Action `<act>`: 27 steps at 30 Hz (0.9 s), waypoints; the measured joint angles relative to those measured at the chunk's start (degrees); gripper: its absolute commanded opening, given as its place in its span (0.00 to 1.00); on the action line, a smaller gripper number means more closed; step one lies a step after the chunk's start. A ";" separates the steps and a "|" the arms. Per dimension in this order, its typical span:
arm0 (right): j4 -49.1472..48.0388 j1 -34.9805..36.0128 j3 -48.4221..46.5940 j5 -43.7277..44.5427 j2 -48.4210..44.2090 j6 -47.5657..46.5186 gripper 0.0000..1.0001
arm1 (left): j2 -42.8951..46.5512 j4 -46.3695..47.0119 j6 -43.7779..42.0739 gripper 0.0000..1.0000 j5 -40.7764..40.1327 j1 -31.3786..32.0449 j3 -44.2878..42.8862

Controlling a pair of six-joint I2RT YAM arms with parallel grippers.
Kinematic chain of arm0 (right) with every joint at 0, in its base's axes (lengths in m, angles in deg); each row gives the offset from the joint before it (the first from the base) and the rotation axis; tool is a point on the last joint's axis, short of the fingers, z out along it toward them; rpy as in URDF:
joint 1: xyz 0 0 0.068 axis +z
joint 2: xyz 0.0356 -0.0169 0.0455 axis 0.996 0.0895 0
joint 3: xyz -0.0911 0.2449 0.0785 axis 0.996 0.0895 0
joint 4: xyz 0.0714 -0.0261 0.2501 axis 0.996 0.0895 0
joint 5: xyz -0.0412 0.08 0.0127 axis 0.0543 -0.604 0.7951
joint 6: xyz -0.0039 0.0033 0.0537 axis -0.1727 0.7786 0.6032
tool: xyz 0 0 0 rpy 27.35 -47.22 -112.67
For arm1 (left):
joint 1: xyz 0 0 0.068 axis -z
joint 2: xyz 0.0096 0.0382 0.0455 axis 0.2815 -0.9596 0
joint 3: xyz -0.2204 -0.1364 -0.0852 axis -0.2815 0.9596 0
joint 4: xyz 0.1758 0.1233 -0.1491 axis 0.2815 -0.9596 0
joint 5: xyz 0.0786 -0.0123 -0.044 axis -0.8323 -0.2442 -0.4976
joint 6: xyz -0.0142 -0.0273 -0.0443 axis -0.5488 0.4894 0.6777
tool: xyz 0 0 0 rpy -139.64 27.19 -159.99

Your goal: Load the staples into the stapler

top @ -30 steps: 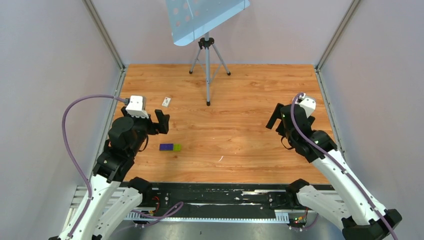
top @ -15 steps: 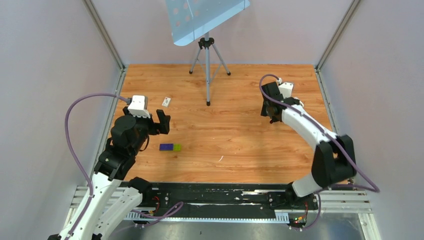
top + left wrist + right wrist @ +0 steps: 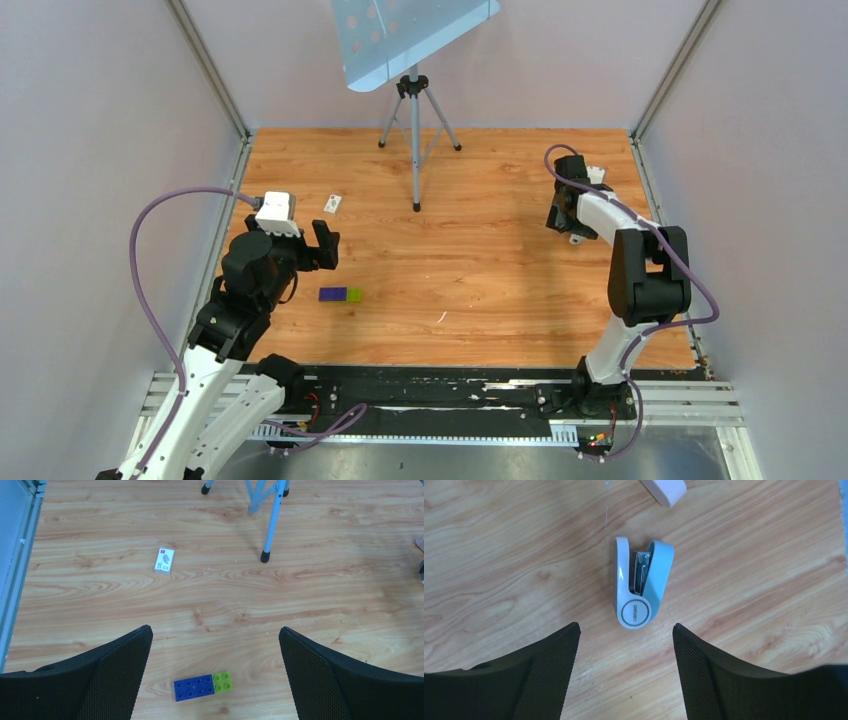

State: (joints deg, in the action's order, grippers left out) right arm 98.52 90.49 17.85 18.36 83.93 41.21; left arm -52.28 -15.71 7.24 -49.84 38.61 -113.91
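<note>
The right gripper [image 3: 625, 629] is seen with its jaws parted and nothing held. Its fingers [image 3: 544, 675] are black and faced with a fine mesh texture. Just beyond the tips, untouched, the stapler [image 3: 640, 580] is laid on its side on the surface [image 3: 499, 555], toward the right edge, about midway between front and back. A round disc at its hinge end is printed with a small word that cannot be read with certainty. Its shell is smooth plastic, white on one arm and pale blue on the other. The arms are spread in a narrow V, and a silvery metal channel is shown between them. Further out, a pale pink rounded piece [image 3: 664, 490] is cut off by the frame. The surface is finished in a warm wood grain.

The left gripper [image 3: 215, 628] is likewise wide open and empty, over the left side. Near it a studded brick [image 3: 203, 686], blue with a green end, is laid flat. Further out, a small white box [image 3: 164, 560] carries a red-marked label whose print cannot be read. A tripod [image 3: 270, 530] with black rubber feet is set beyond.
</note>
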 measured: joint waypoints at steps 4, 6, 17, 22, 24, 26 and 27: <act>-2.43 -3.13 0.13 -4.59 0.31 -0.76 0.61 | 0.02 0.00 0.02 1.00 -0.48 0.00 0.00; -3.39 -5.35 0.24 -6.88 0.76 -0.90 0.61 | 0.02 0.00 0.02 1.00 -0.61 0.00 0.00; -5.16 -11.06 0.26 -14.86 3.43 -1.97 0.61 | 0.02 -0.02 0.00 1.00 -1.14 0.00 0.00; -5.79 -11.32 0.09 -17.16 4.74 -2.84 0.50 | 0.09 -0.04 0.00 1.00 -1.51 0.00 0.00; -5.79 -11.43 0.09 -17.84 4.76 -3.10 0.45 | 0.20 -0.09 0.02 1.00 -1.68 0.00 0.00; -5.79 -11.43 0.09 -18.47 4.74 -3.48 0.42 | 0.31 -0.09 0.04 1.00 -1.92 0.00 0.00; -5.79 -11.41 0.09 -18.73 4.68 -3.74 0.41 | 0.31 -0.11 0.09 1.00 -1.95 0.00 0.00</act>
State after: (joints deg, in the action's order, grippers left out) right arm 92.73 79.08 17.93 -0.37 88.60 37.47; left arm -51.97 -15.82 7.32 -51.79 38.61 -113.91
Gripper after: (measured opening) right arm 0.447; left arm 0.997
